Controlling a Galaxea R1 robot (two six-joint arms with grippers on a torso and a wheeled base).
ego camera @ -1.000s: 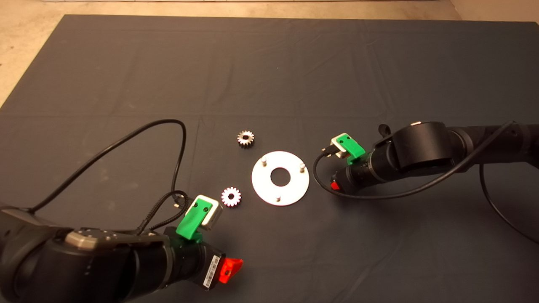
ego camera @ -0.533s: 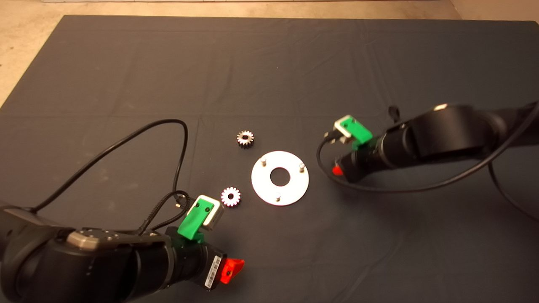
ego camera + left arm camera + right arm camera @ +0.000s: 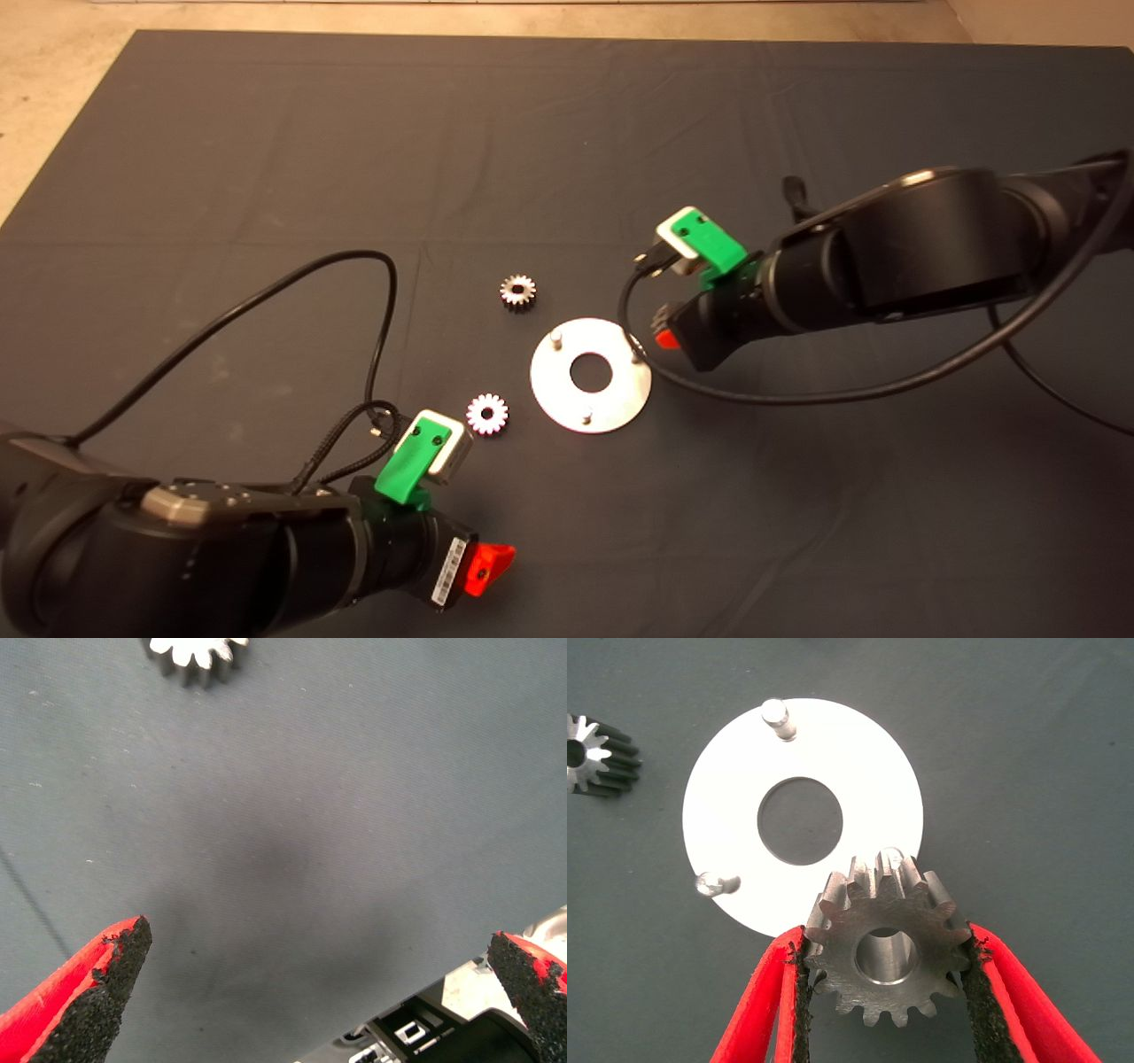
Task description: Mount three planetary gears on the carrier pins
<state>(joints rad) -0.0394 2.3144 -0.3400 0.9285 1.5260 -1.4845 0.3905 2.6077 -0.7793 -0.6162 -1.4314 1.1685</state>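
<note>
Left gripper (image 3: 483, 567), low over the mat (image 3: 266, 133) near its front edge, fingers spread wide with bare cloth between them; only one red fingertip shows from above. Two loose planetary gears lie flat: one (image 3: 486, 414) just left of the disc (image 3: 611, 403), one (image 3: 517, 291) beyond it. Three carrier pins (image 3: 777, 718) stand bare. Right gripper (image 3: 886, 992), at the disc's right rim, pinches the third gear (image 3: 884, 935), which partly hides the nearest pin
</note>
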